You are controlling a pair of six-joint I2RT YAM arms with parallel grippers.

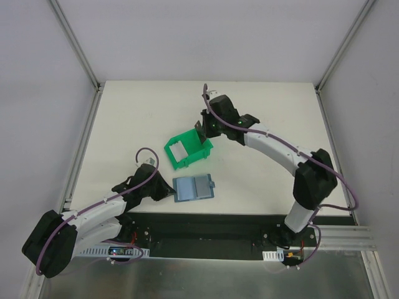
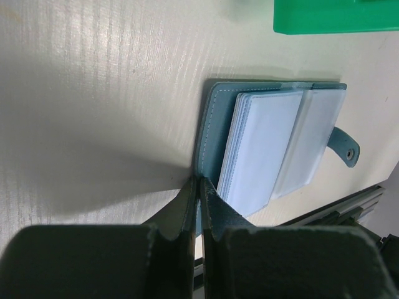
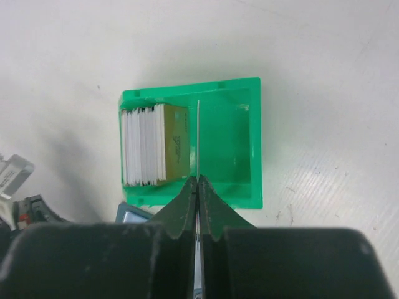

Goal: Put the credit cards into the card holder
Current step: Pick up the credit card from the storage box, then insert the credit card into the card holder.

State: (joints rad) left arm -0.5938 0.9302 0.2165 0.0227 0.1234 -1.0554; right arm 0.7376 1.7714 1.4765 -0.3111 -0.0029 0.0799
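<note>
The teal-blue card holder (image 1: 193,188) lies open on the table, its pale blue pockets (image 2: 265,146) facing up. My left gripper (image 2: 199,182) is shut on the holder's left cover edge and also shows in the top view (image 1: 167,192). A stack of credit cards (image 3: 144,146) stands on edge at the left end of the green bin (image 3: 240,149), with a tan-gold card (image 3: 177,147) on its outer face. My right gripper (image 3: 197,179) is shut on one credit card (image 3: 197,134), seen edge-on as a thin pale line above the bin. From above, the right gripper (image 1: 202,131) is over the bin's far right corner.
The green bin (image 1: 177,159) sits mid-table, just beyond the card holder. A corner of the holder (image 3: 129,215) shows below the bin in the right wrist view. The holder's snap tab (image 2: 346,148) points to the right in the top view.
</note>
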